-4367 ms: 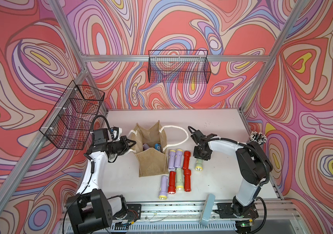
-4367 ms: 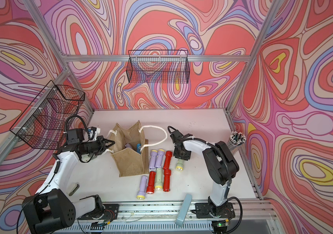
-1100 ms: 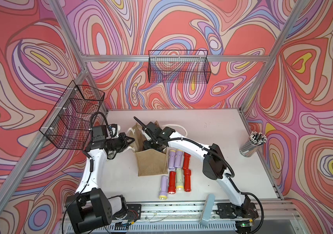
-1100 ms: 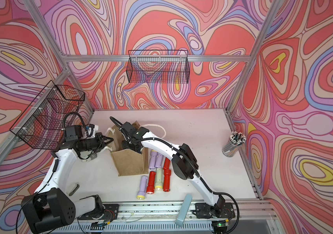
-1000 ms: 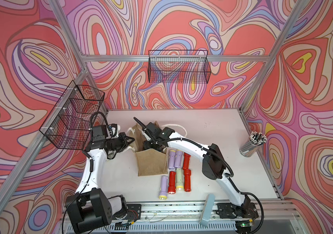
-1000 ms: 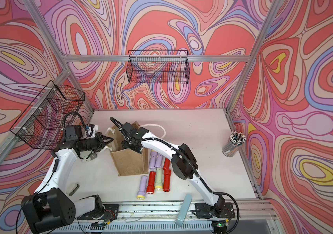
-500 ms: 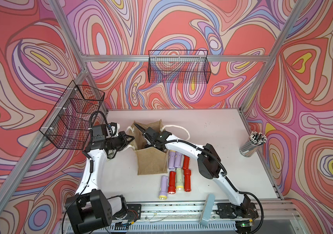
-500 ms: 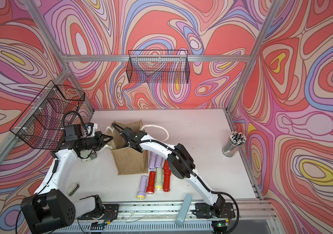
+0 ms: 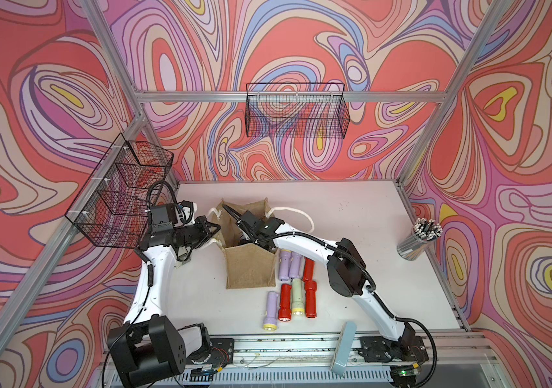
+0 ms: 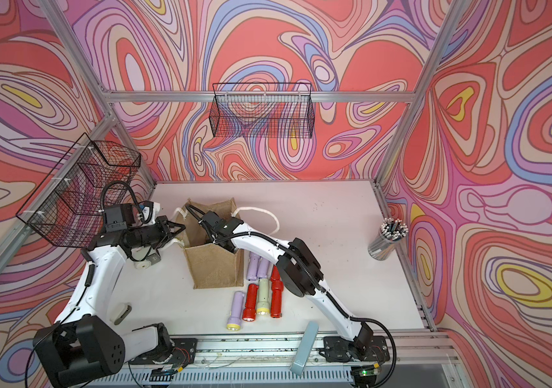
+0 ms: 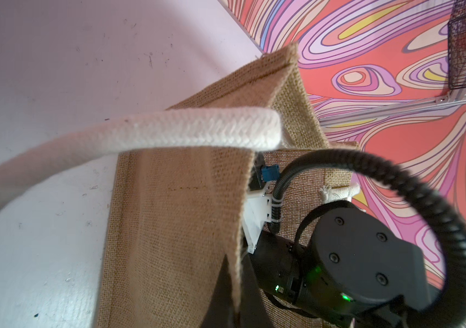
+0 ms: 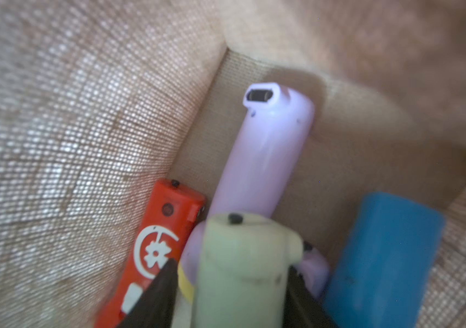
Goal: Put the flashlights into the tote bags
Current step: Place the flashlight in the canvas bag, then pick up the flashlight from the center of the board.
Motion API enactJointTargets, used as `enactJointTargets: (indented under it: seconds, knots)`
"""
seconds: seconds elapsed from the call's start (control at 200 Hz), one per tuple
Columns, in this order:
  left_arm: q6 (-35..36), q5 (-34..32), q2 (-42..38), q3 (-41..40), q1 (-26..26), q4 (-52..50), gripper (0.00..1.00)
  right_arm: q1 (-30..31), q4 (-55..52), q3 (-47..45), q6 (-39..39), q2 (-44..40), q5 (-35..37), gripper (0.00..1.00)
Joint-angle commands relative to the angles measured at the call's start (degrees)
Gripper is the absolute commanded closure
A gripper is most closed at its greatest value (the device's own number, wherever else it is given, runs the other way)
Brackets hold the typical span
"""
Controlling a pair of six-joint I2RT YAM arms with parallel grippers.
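The tan burlap tote bag (image 9: pixel 249 268) (image 10: pixel 214 265) stands upright at the table's middle left. My left gripper (image 9: pixel 217 231) (image 11: pixel 233 289) is shut on the bag's left rim, one dark finger on each side of the cloth. My right arm reaches down into the bag. In the right wrist view my right gripper (image 12: pixel 230 267) stands open around a pale green flashlight (image 12: pixel 243 255), with a gap beside one finger. A lilac (image 12: pixel 266 153), a red (image 12: pixel 163 227) and a blue flashlight (image 12: pixel 382 255) lie in the bag. Several more flashlights (image 9: pixel 296 285) lie right of the bag.
A clear cup of grey rods (image 9: pixel 417 240) stands at the right edge. Black wire baskets hang on the back wall (image 9: pixel 296 114) and the left wall (image 9: pixel 123 195). A grey-blue slab (image 9: pixel 343 349) leans at the front rail. A white roll (image 10: pixel 142 263) lies under my left arm.
My right gripper went deeper into the bag with the pale green flashlight and its jaws widened around it. The left gripper kept its hold on the rim.
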Motion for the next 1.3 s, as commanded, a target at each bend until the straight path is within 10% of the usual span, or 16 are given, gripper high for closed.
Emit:
enactJointTargets:
  seconds: [0.0,0.491,1.297]
  knots:
    - [2.9,-1.8,0.5,3.0,0.2,0.0,1.0,-0.6,0.9,-0.7,0.6,-1.1,-1.9,0.38]
    - [3.4,-2.3,1.1,1.5,0.3,0.6,1.0,-2.2,13.7,-6.3,2.7,-10.6,-16.6,0.3]
    - [3.5,-3.6,0.5,1.3,0.2,-0.6,1.0,-2.7,11.2,-12.2,1.1,-31.5,-1.9,0.29]
